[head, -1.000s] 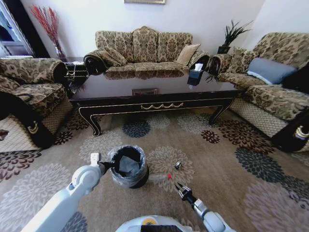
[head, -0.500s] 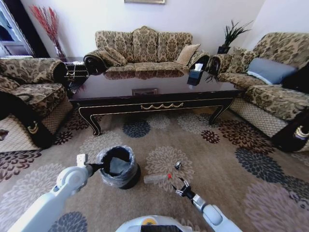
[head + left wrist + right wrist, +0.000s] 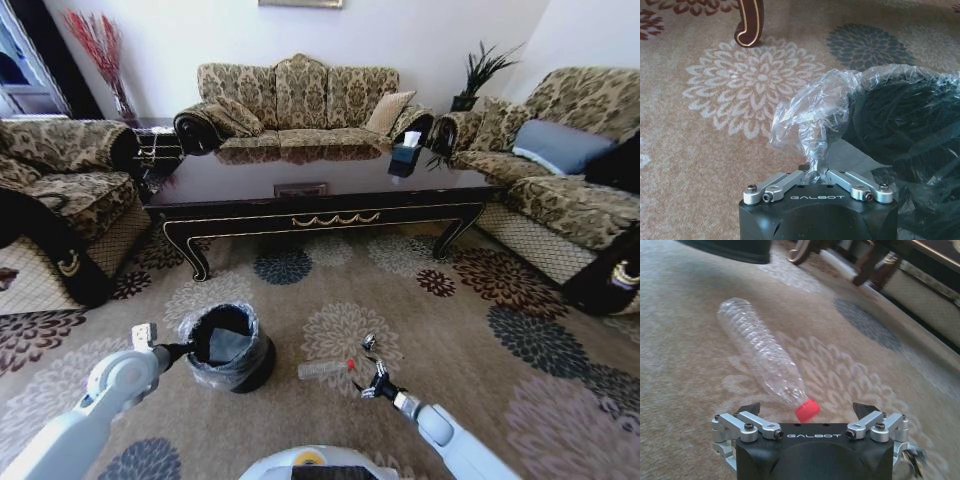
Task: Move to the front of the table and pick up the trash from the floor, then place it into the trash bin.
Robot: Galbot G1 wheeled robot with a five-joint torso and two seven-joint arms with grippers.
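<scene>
Head view: on the floor (image 3: 470, 330) before the table (image 3: 320, 205), the left gripper (image 3: 183, 350) pinches the bag at the rim of the bin (image 3: 225, 347). The right gripper (image 3: 370, 380), fingers spread, hovers just right of the bottle (image 3: 326, 369).

Left wrist view: the left gripper (image 3: 812, 167) is pressed together on the bag's crinkled plastic, the bin (image 3: 905, 130) just beyond it.

Right wrist view: the right gripper (image 3: 807, 412) is wide open, the bottle's (image 3: 760, 352) red cap between its fingertips.
</scene>
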